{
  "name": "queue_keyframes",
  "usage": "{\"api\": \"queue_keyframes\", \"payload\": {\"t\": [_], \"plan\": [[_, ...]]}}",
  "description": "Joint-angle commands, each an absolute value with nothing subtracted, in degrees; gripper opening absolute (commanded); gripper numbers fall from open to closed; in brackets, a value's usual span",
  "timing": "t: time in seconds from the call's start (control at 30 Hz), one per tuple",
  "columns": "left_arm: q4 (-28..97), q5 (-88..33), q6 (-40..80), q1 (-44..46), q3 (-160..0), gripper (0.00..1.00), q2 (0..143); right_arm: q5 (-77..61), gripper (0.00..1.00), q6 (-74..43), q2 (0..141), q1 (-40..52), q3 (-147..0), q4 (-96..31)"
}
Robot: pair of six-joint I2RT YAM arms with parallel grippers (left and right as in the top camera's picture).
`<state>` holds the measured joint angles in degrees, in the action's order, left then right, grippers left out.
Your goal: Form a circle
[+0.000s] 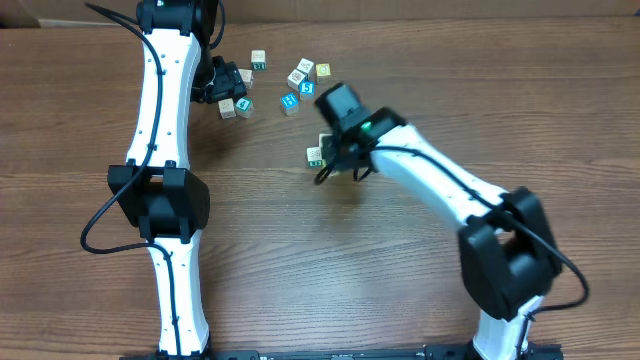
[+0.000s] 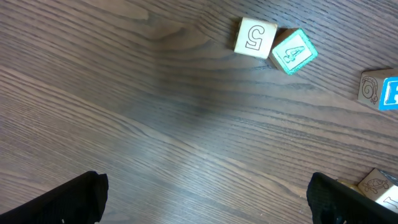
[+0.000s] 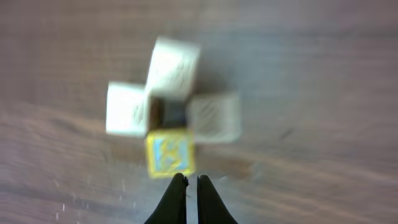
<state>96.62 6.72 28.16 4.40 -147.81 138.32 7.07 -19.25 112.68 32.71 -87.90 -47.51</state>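
Right gripper, nearest its own wrist lens, is pointing at the circle with its jaws all but closed and nothing between them. Probably they are being kept together to serve as one narrow pusher, since the tips are sitting just short of the yellow cube. Four cubes are framing a small dark gap, neighbours apparently meeting at their corners. Blur is smearing the whole view, so the cube faces are unreadable and actual contact between tips and yellow cube cannot be judged.

Left wrist view: the left gripper is hanging fully spread and empty over bare table, only the dark ends of its fingers showing in the lower corners. It seems to be waiting clear of the work. Ahead, a cube marked 5 is touching a teal-edged cube marked 4; two more cubes are being cut off by the right edge, one blue-lettered.

Overhead view: the circle is lying mid-table, well apart from the loose scatter near the far edge, which suggests the ring is being built separately. The right arm is covering most of the ring and its own fingertips. The left arm is reaching beside the scatter.
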Motion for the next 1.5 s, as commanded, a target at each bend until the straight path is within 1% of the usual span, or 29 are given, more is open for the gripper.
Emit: {"api": "queue_keyframes", "payload": {"t": [0.0, 0.03, 0.07, 0.1, 0.13, 0.17, 0.33, 0.53, 1.23, 1.33, 1.47], "plan": [[96.62, 7.64, 28.34, 4.29, -148.97, 1.0, 137.38, 12.36, 0.2, -17.45, 109.78, 28.25, -89.49, -47.68], [96.6, 7.64, 28.34, 4.29, -148.97, 1.0, 137.38, 12.8, 0.46, -17.47, 109.91, 26.79, -89.49, -47.79], [96.6, 7.64, 28.34, 4.29, -148.97, 1.0, 137.38, 13.08, 0.63, -17.47, 109.95, 25.52, -89.49, -47.99], [96.6, 7.66, 28.34, 4.29, -148.97, 1.0, 137.38, 13.08, 0.75, -17.47, 110.02, 24.27, -89.47, -48.18], [96.6, 7.64, 28.34, 4.29, -148.97, 1.0, 137.38, 13.04, 0.9, -17.52, 110.06, 23.0, -89.47, -48.42], [96.6, 7.64, 28.34, 4.29, -148.97, 1.0, 137.38, 13.04, 1.0, -17.54, 110.06, 21.45, -89.47, -48.95], [96.6, 7.64, 28.34, 4.29, -148.97, 1.0, 137.38, 12.58, 1.0, -17.56, 110.04, 16.71, -89.47, -49.39], [96.6, 7.64, 28.34, 4.29, -148.97, 1.0, 137.38, 11.75, 1.0, -17.54, 110.06, 13.5, -89.47, -49.36], [96.62, 7.66, 28.34, 3.99, -148.97, 1.0, 137.19, 11.75, 1.0, -17.54, 110.04, 13.1, -89.47, -49.39], [96.62, 7.66, 28.34, 5.5, -148.97, 1.0, 134.78, 11.75, 1.0, -17.54, 110.04, 13.1, -89.47, -49.39], [96.6, 7.66, 28.34, 9.72, -148.97, 1.0, 127.68, 11.75, 1.0, -17.54, 110.06, 13.1, -89.47, -49.39]]}}
